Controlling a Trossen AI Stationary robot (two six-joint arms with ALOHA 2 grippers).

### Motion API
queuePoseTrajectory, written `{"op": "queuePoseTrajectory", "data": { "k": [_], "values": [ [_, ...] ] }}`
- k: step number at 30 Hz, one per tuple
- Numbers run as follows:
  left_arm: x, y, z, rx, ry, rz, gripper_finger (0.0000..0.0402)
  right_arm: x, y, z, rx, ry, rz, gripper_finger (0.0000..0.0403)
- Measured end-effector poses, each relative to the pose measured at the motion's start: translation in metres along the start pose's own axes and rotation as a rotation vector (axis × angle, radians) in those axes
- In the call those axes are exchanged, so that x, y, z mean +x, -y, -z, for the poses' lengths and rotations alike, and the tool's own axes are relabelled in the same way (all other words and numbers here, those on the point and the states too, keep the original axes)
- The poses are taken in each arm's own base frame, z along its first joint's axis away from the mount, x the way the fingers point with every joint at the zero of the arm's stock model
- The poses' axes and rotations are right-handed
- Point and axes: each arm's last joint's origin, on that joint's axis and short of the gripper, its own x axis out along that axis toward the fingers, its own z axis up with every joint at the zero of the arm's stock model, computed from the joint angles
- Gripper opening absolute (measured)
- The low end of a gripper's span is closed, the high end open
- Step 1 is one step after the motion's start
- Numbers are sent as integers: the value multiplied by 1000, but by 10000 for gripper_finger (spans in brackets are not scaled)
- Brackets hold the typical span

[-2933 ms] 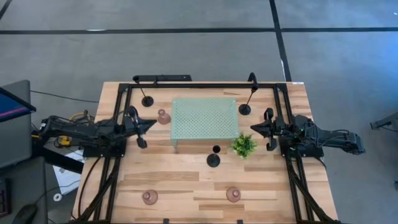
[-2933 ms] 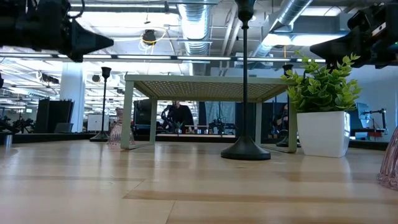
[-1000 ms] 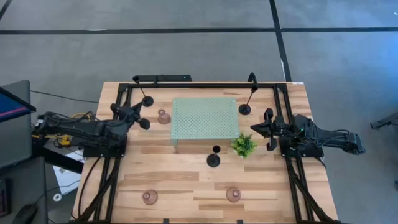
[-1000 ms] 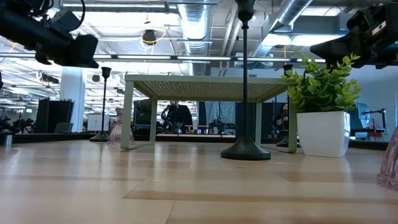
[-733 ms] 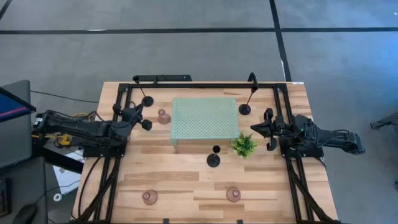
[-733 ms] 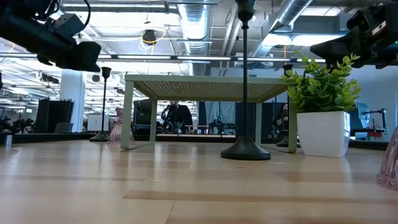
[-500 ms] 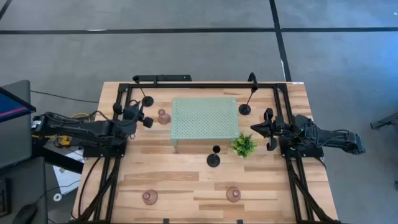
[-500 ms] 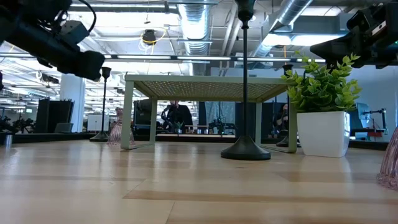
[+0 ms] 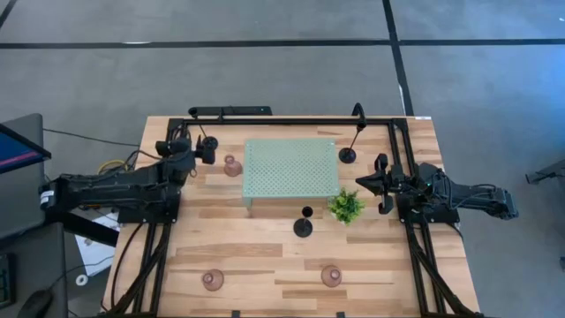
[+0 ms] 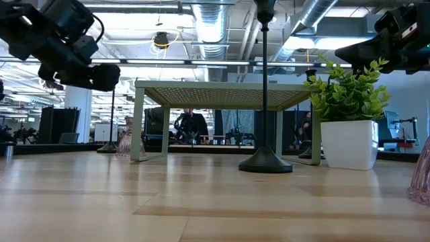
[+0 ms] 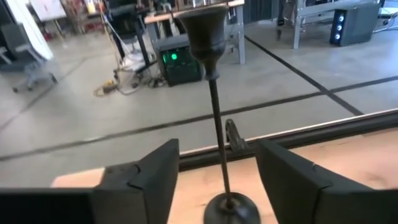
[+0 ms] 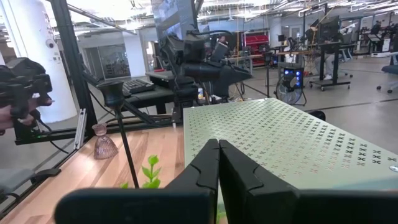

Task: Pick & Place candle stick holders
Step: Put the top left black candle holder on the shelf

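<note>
The black candle stick holder [image 11: 214, 106] stands upright on the table [image 9: 256, 261] near its far left corner, beside the pale green tray [image 9: 291, 168]. My left gripper [image 9: 205, 148] is just in front of it with the jaws wide open, still short of the thin stem, not touching it. My right gripper [image 9: 366, 182] waits near the small plant [image 9: 346, 207], jaws closed and empty.

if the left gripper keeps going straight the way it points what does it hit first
Most likely the black holder at the table's far left corner. In the left wrist view its thin stem stands centred beyond the open fingers of the left gripper, with nothing in between. How far off it stands is hard to judge.
</note>
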Motion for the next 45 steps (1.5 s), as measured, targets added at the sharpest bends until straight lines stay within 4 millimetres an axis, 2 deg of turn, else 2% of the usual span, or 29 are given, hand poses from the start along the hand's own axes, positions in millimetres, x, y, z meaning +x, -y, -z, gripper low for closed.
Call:
{"op": "queuePoseTrajectory", "data": {
  "k": [13,22,27,36,40,45],
  "values": [
    [36,10,6,-13,-58,-16,277,0,0,0,0,0,0,0],
    [53,15,8,-56,-33,-79,274,0,0,0,0,1,1,0],
    [61,17,3,-118,11,-33,273,0,0,0,0,0,1,0],
    [69,11,1,-120,27,-67,272,0,0,0,0,0,1,0],
    [69,11,1,-121,29,-67,255,0,0,0,0,1,1,0],
    [69,11,0,-121,29,-66,191,0,0,0,0,1,1,0]
  ]
}}
